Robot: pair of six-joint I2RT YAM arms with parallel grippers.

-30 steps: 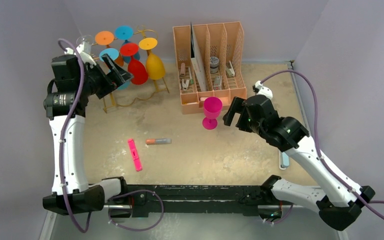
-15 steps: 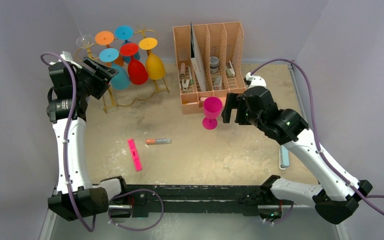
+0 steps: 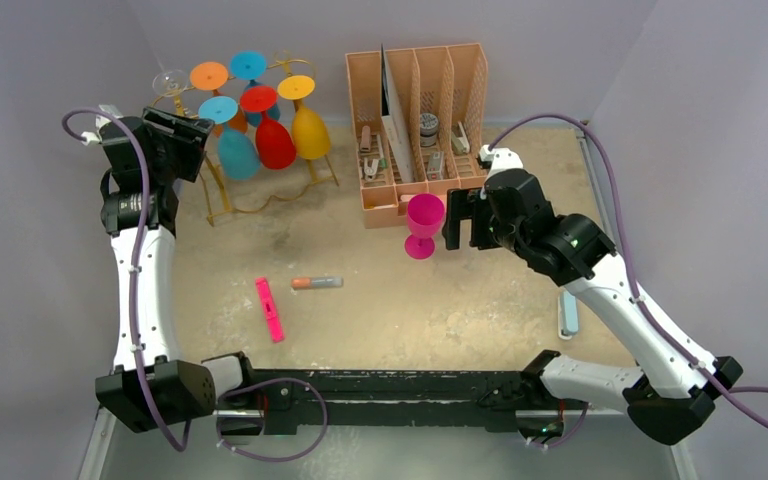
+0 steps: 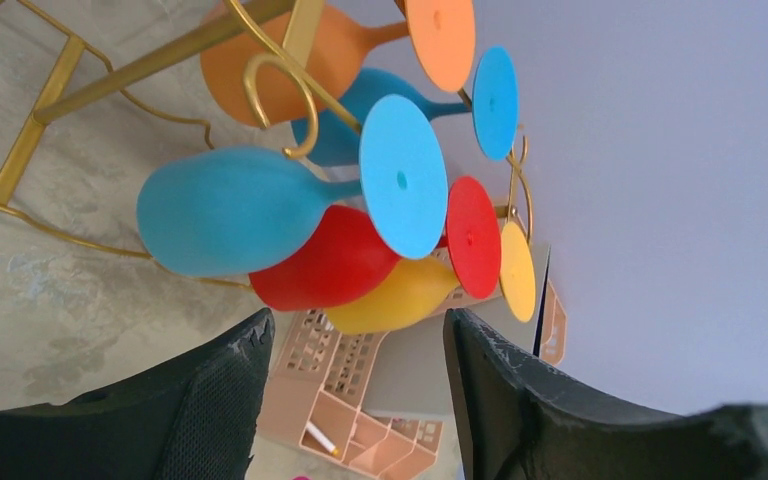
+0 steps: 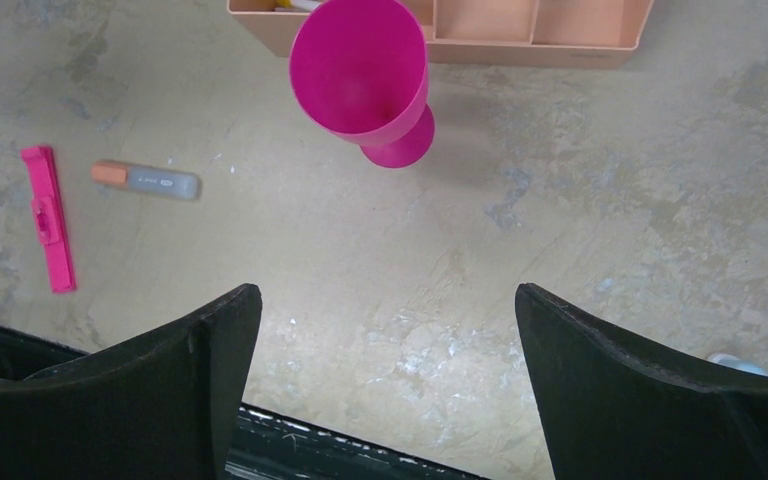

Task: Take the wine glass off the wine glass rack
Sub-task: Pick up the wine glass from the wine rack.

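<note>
On the table, top view: 1 gold wine glass rack [image 3: 215, 195] at back-left. 5 coloured glasses hang on it, feet up: orange glass [image 3: 209, 76], dark-blue glass [image 3: 248, 65], lt-blue glass [image 3: 238, 155], red glass [image 3: 275, 145], yellow glass [image 3: 310, 132]. There's also 1 clear glass [image 3: 170, 80] at the rack's left end, faint. My left pincer [image 3: 188, 130] is just left of the rack, near the lt-blue one. 1 magenta glass [image 3: 423, 222] stands upright off the rack, in front of 1 peach organiser [image 3: 420, 120]. My right pincer [image 3: 465, 222] is just beside it, not touching. 1 pink marker [image 3: 270, 310] and 1 grey pen [image 3: 317, 283] lie mid-table [image 3: 380, 320].

Left wrist: my left pincer [image 4: 358, 330] has both fingers apart w/ nothing between. Same 5 glasses ahead on the rack [image 4: 140, 68]: lt-blue [image 4: 220, 212] nearest, then red [image 4: 330, 270], yellow [image 4: 390, 300], orange [image 4: 330, 55], dark-blue [image 4: 380, 88]. Organiser [image 4: 340, 400] shows beyond.

Right wrist: my right pincer [image 5: 385, 300] is spread wide and holds nothing. Magenta glass [image 5: 360, 70] is ahead, apart from the fingers. Marker [image 5: 45, 215] and pen [image 5: 150, 180] sit left, organiser [image 5: 520, 35] at top.
</note>
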